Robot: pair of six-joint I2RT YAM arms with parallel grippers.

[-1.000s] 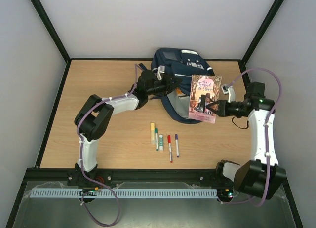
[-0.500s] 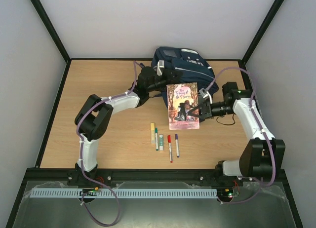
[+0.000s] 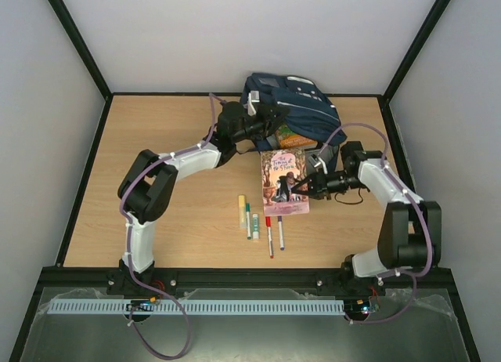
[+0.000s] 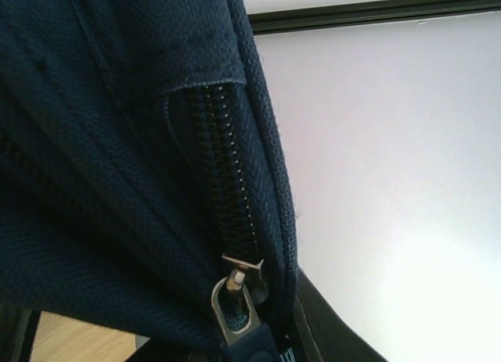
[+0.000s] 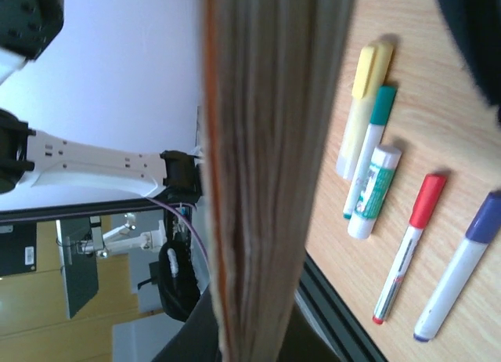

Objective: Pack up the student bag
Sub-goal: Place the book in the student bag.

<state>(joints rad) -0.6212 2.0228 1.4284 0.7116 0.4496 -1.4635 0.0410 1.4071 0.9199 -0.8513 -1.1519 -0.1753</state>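
Far centre, our left gripper (image 3: 254, 128) pinches the bag (image 3: 305, 110) open; our right gripper (image 3: 311, 184) clasps the book (image 3: 283, 182), which we should next slide inside.

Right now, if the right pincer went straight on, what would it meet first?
The book the right pincer grips; past that, probably the yellow highlighter, though height is unclear.
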